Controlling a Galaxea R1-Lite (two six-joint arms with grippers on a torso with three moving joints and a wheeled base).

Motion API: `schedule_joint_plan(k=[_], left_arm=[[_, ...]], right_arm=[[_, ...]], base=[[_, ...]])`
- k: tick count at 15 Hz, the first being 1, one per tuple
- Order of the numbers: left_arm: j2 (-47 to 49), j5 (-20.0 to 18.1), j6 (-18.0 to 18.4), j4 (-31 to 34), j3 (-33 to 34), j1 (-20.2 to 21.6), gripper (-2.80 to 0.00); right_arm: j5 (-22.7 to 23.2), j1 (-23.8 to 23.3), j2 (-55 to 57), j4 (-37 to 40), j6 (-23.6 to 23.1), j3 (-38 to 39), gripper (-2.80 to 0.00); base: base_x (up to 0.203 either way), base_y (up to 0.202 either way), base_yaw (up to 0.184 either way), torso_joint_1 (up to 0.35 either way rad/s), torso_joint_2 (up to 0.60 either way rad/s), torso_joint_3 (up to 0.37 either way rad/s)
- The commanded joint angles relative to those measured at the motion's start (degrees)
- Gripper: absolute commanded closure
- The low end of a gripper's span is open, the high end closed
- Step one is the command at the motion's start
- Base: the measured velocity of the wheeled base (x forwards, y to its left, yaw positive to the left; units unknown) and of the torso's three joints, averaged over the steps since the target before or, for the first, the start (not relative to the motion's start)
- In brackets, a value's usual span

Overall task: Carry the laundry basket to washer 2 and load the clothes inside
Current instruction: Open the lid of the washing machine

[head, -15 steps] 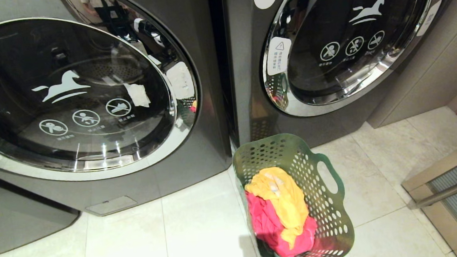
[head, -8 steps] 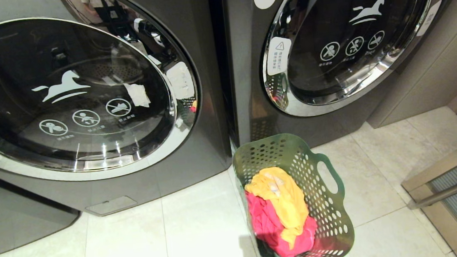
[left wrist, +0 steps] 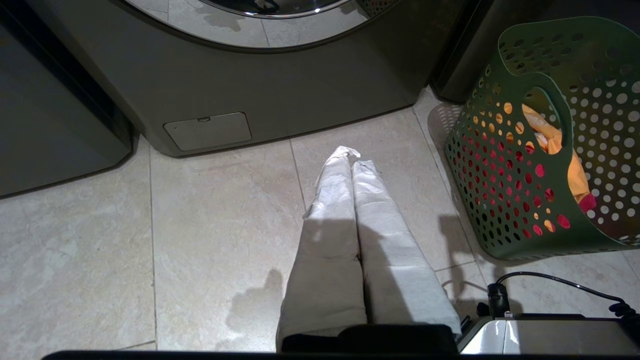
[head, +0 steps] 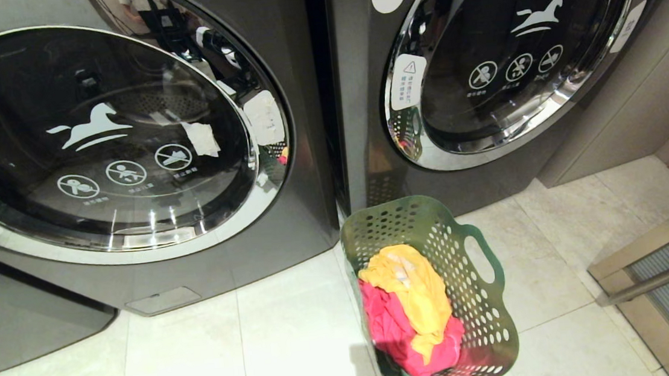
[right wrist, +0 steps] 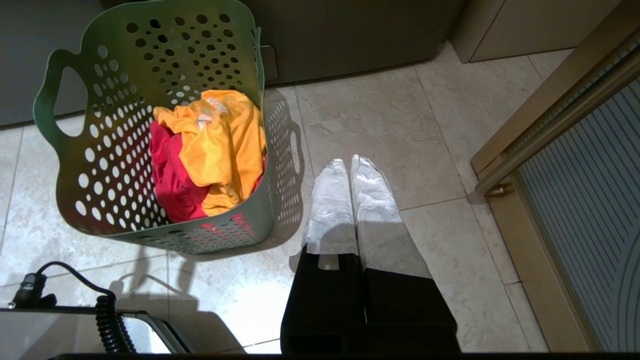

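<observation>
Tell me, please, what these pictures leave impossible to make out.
- Head view: dark grey right washer, number label cut off by the top edge.
- All views: jeans unseen; yellow garment and pink-red garment cover the green holed plastic basket's bottom.
- Head view: neither hand shows.

The green laundry basket (head: 434, 291), its walls dotted with round holes, stands upright on the floor at lower centre-right. In it a yellow garment (head: 413, 290) lies over a pink-red garment (head: 392, 328). The dark grey washer (head: 125, 146) at upper left has its round chrome-rimmed door shut.
</observation>
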Motion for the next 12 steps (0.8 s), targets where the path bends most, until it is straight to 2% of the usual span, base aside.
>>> schedule_joint_plan(k=[1, 2, 4, 12], left_arm=[[0.0, 0.0, 0.0, 0.0, 0.0, 0.0, 0.0], [0.0, 0.0, -0.2, -0.1, 0.0, 0.0, 0.0], [0.0, 0.0, -0.3, -0.1, 0.0, 0.0, 0.0], [0.0, 0.0, -0.5, -0.1, 0.0, 0.0, 0.0]], right_arm=[[0.0, 0.0, 0.0, 0.6, -0.4, -0.3, 0.0], [0.1, 0.0, 0.5, 0.9, -0.6, -0.4, 0.0], [-0.3, 0.0, 0.1, -0.5, 1.9, 0.0, 0.0], [-0.7, 0.0, 0.1, -0.5, 2.1, 0.0, 0.0]], base=[[0.0, 0.0, 0.0, 0.0, 0.0, 0.0], [0.0, 0.0, 0.0, 0.0, 0.0, 0.0], [0.0, 0.0, 0.0, 0.0, 0.0, 0.0], [0.0, 0.0, 0.0, 0.0, 0.0, 0.0]])
